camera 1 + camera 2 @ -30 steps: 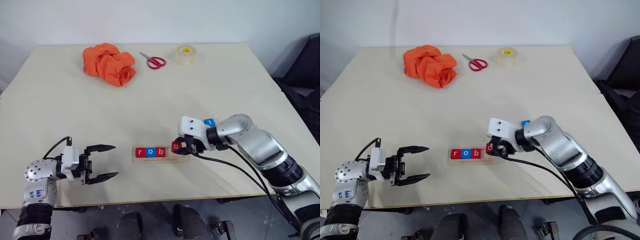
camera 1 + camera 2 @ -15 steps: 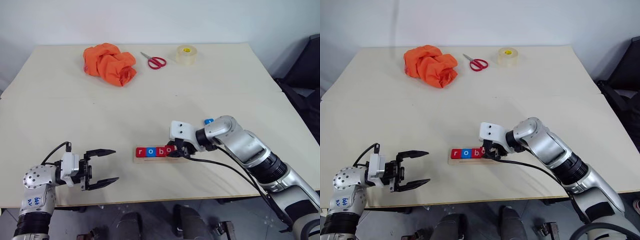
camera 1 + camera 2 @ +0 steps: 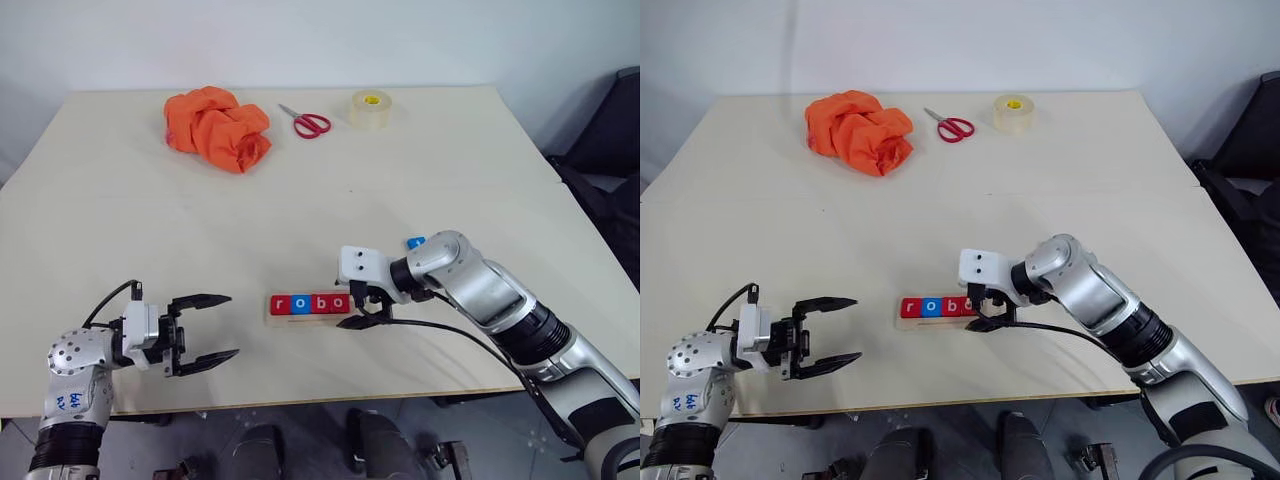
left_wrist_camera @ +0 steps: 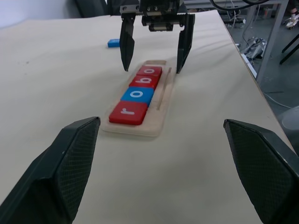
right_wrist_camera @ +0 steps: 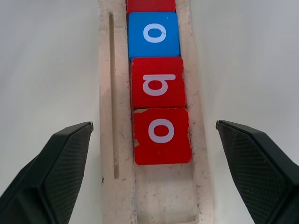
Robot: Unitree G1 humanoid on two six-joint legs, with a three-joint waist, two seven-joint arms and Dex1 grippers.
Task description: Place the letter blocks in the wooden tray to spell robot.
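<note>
The tray [image 5: 107,140] is showing pale, raw, faintly speckled wood. The blocks [image 5: 161,135] in it are looking smooth and matt, one chipped at an edge. The worktop [image 3: 300,220] under the tray is looking matt cream. Beyond the tray, orange cloth [image 3: 217,127] is lying crumpled.

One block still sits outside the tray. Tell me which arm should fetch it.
Right, probably. The open right gripper hovers at the wooden tray, and the blue block lies beside that arm; the left gripper is across the tray.

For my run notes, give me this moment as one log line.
wooden tray: holds r, o, b, o | blue block: loose on table | right end effector: open over tray end | left end effector: open, empty
</note>
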